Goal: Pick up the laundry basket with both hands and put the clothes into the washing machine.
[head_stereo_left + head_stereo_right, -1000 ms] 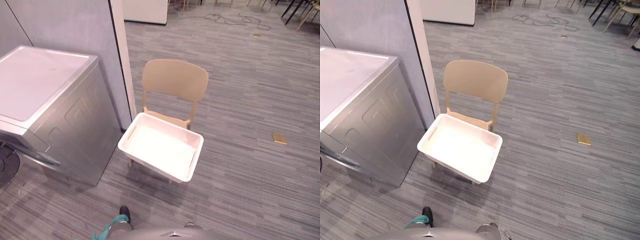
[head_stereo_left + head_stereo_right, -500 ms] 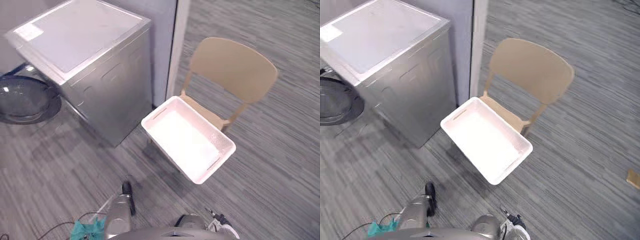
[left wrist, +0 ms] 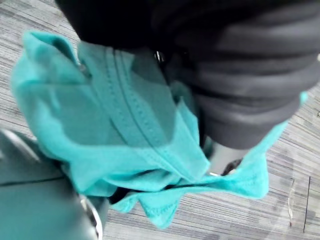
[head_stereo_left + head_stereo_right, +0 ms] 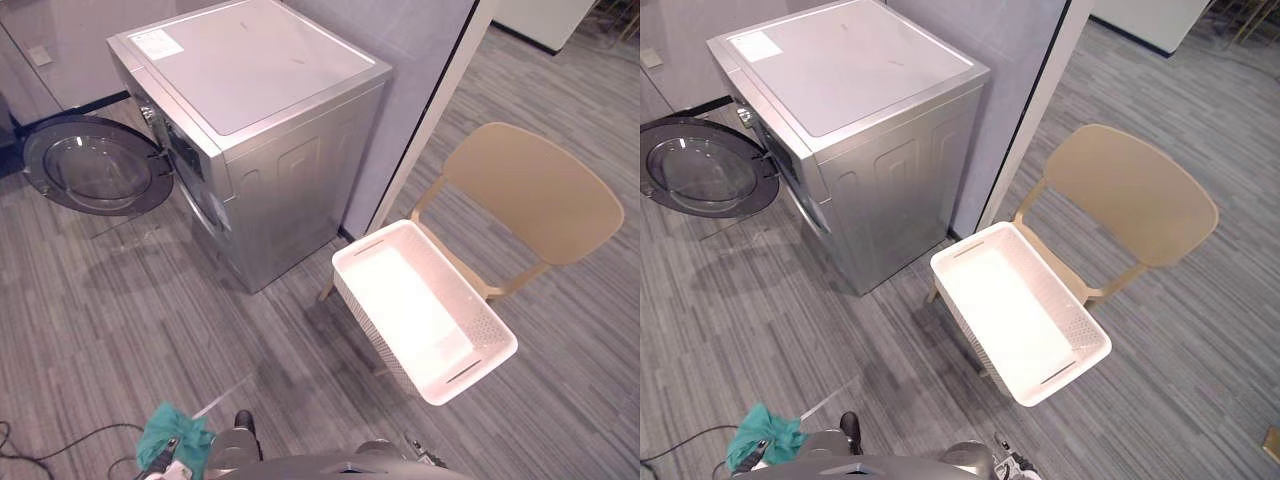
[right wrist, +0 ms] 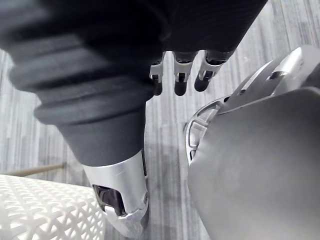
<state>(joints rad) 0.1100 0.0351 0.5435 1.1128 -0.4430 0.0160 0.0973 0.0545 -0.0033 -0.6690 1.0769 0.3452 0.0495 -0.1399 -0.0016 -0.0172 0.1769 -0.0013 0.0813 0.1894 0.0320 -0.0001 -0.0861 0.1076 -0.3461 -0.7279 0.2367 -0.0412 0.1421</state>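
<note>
Teal cloth [image 3: 120, 130], draped over the left robot hand [image 3: 240, 90] (grip cannot be told) well short of the washing machine [image 4: 285, 190], should go low through its open door [image 4: 95, 165]; the right robot hand [image 5: 181, 82] hangs relaxed, empty.

— Carrying the left silver-fingered hand with its dark ribbed cover [image 3: 250, 85] low at the left side, smothered in bunched teal cloth [image 3: 100, 125].
— And dangling the right silver-fingered hand [image 5: 100, 75] how?
— Hanging it low too, letting the dark-tipped fingers [image 5: 180, 82] point down, straight and relaxed, thumb [image 5: 120, 200] apart, gripping nothing.
</note>
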